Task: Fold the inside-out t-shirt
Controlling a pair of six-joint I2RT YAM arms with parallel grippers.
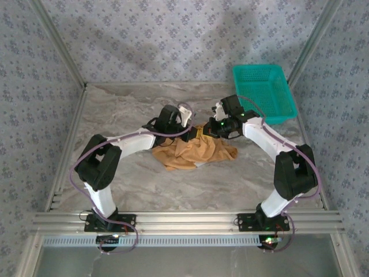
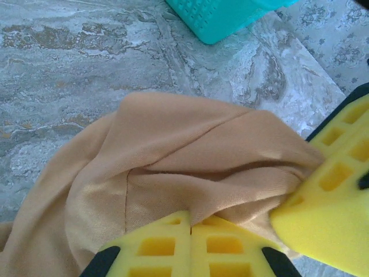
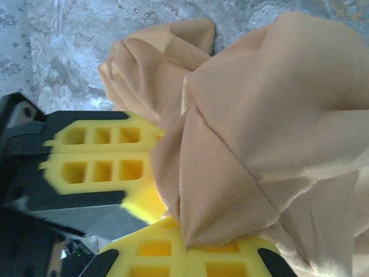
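Note:
The inside-out t-shirt (image 1: 193, 153) lies bunched in a tan heap at the middle of the marble table. Both grippers meet at its far edge. My left gripper (image 1: 195, 131) comes in from the left and my right gripper (image 1: 211, 128) from the right, almost touching. In the left wrist view the left gripper (image 2: 191, 218) has its yellow pads pressed together on a fold of the t-shirt (image 2: 190, 150), with the right gripper's finger (image 2: 331, 202) close beside it. In the right wrist view the right gripper (image 3: 187, 247) is shut on a hanging bunch of the t-shirt (image 3: 259, 133).
A teal basket (image 1: 264, 91) stands at the back right of the table, and its corner (image 2: 225, 17) lies just beyond the cloth. Patterned walls and metal frame rails enclose the table (image 1: 115, 115). Bare marble surrounds the heap.

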